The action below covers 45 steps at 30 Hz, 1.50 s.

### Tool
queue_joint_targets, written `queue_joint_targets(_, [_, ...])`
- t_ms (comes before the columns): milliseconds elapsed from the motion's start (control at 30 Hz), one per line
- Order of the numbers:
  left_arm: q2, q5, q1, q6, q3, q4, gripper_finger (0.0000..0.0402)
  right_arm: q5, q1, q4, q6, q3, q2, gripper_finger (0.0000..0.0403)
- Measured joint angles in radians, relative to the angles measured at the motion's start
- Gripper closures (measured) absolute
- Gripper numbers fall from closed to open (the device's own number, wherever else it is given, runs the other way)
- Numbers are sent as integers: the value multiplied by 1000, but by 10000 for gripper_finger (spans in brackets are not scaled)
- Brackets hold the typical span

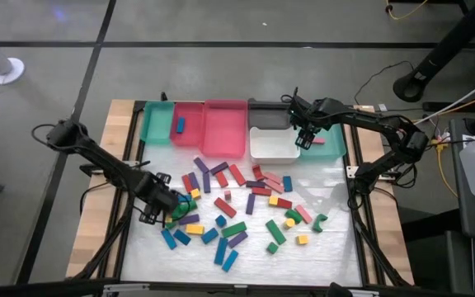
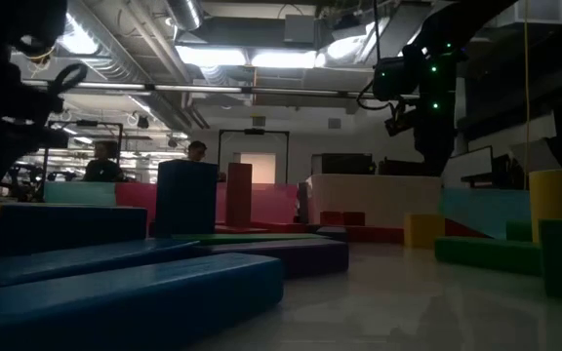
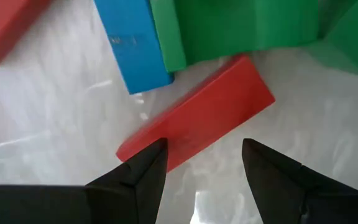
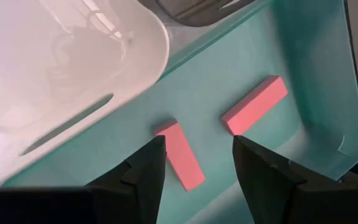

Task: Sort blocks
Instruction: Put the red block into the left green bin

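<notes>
floor: grey concrete floor [image 1: 221, 49] with dark seam lines
ceiling: exposed silver ducts [image 2: 144, 49] and bright strip lights [image 2: 247, 58]
far wall: a lit doorway [image 2: 257, 166]
people: two people [image 2: 105, 161] way back

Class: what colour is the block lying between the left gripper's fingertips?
Red, seen best in the left wrist view.

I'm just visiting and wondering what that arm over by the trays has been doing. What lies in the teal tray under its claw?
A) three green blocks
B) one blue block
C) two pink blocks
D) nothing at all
C: the right wrist view shows two pink blocks lying on the floor of the teal tray, with the open right gripper above them and neither block held.
</notes>
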Motion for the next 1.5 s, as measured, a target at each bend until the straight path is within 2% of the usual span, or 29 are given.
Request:
queue_joint_targets(267, [40, -22, -4, -9, 17, -10, 205, 0, 0, 0, 0, 0, 0, 214])
queue_joint_targets(400, [41, -63, -3, -6, 49, -17, 205, 0, 0, 0, 0, 0, 0, 214])
queue_joint_targets(733, [41, -60, -3, -37, 58, -20, 205, 0, 0, 0, 0, 0, 0, 214])
queue_joint_targets(833, [41, -50, -3, -191, 76, -19, 205, 0, 0, 0, 0, 0, 0, 214])
queue_joint_targets(933, [41, -33, 0, -440, 94, -37, 205, 0, 0, 0, 0, 0, 0, 214])
queue_joint_targets(1133, [41, 16, 27, -1110, 92, -88, 205, 0, 0, 0, 0, 0, 0, 214])
queue_joint_targets(1233, [41, 20, 27, -1377, 87, -95, 205, 0, 0, 3, 0, 0, 0, 214])
queue_joint_targets(1333, [41, 19, 27, -1525, 87, -93, 205, 0, 0, 7, 0, 0, 0, 214])
queue_joint_targets(1500, [41, -18, 27, -1640, 87, -92, 205, 0, 0, 29, 0, 0, 0, 214])
